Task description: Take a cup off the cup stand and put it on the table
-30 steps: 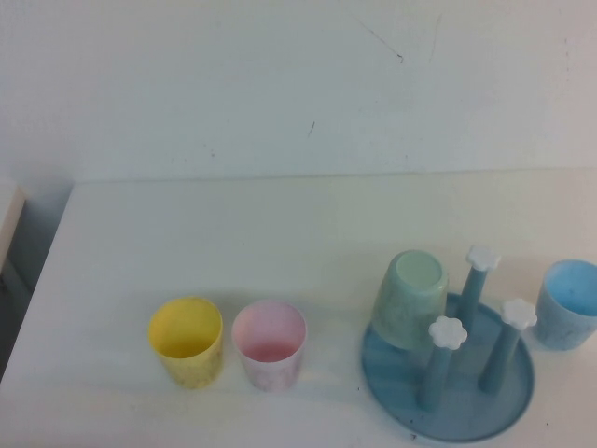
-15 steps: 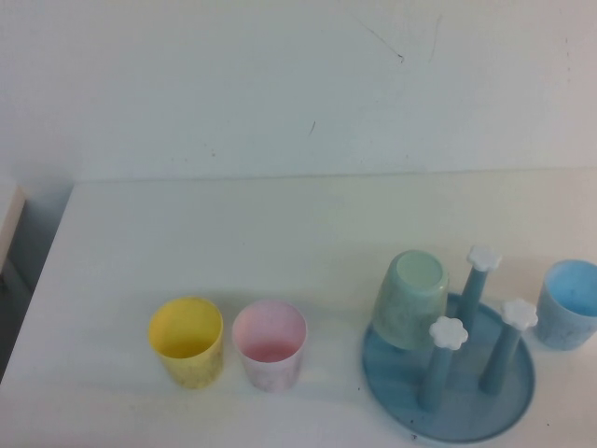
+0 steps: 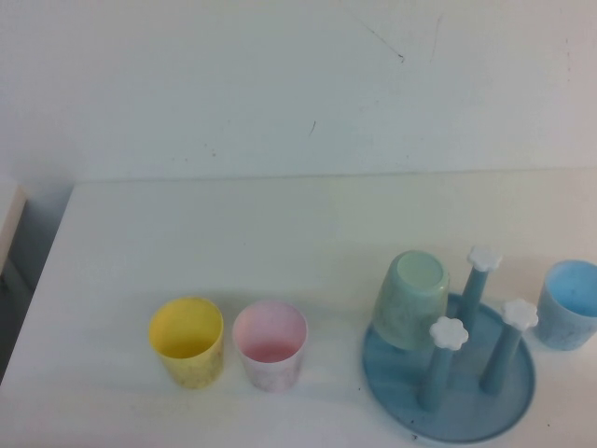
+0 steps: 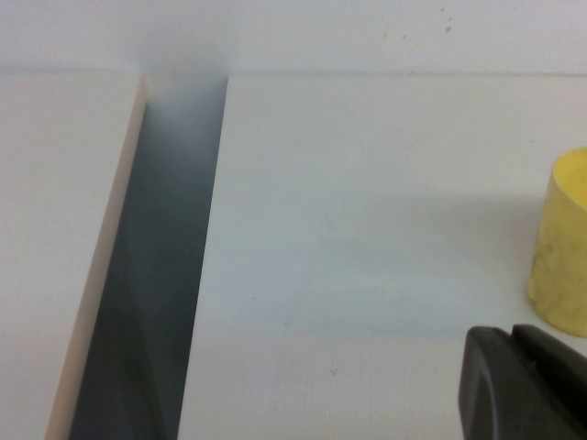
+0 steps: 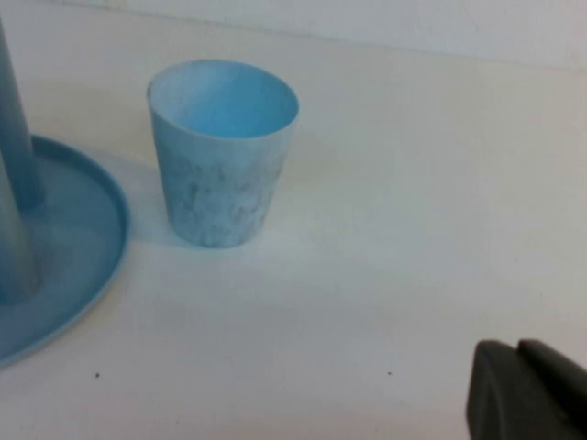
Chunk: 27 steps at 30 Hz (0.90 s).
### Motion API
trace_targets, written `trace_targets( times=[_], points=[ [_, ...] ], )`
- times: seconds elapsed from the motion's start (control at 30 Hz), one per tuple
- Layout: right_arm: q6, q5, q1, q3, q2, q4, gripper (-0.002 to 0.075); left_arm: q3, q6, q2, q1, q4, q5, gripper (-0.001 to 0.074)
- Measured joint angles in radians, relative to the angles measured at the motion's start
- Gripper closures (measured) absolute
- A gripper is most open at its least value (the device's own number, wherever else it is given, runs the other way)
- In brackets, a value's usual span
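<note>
The light blue cup (image 3: 569, 315) stands upright on the white table (image 3: 233, 233), just right of the cup stand (image 3: 387, 378). It also shows in the right wrist view (image 5: 223, 174), apart from the stand's rim (image 5: 87, 247). A pale green cup (image 3: 410, 299) hangs upside down on one peg; three white-capped pegs are bare. My right gripper (image 5: 518, 353) is shut and empty, above the table, well short of the blue cup. My left gripper (image 4: 514, 337) is shut and empty near a yellow cup (image 4: 561, 243). Neither gripper shows in the high view.
A yellow cup (image 3: 187, 341) and a pink cup (image 3: 270, 343) stand upright side by side at the front left. The table's left edge drops into a dark gap (image 4: 156, 275) beside another pale surface (image 4: 55, 229).
</note>
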Motion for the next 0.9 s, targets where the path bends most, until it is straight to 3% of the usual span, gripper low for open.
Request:
trace_targets(
  times=[0.9],
  points=[
    [0.0,0.0,0.017,0.0,0.0,-0.005,0.0728,0.0,-0.008,0.0,0.0,0.0,0.0,0.0737]
  ],
)
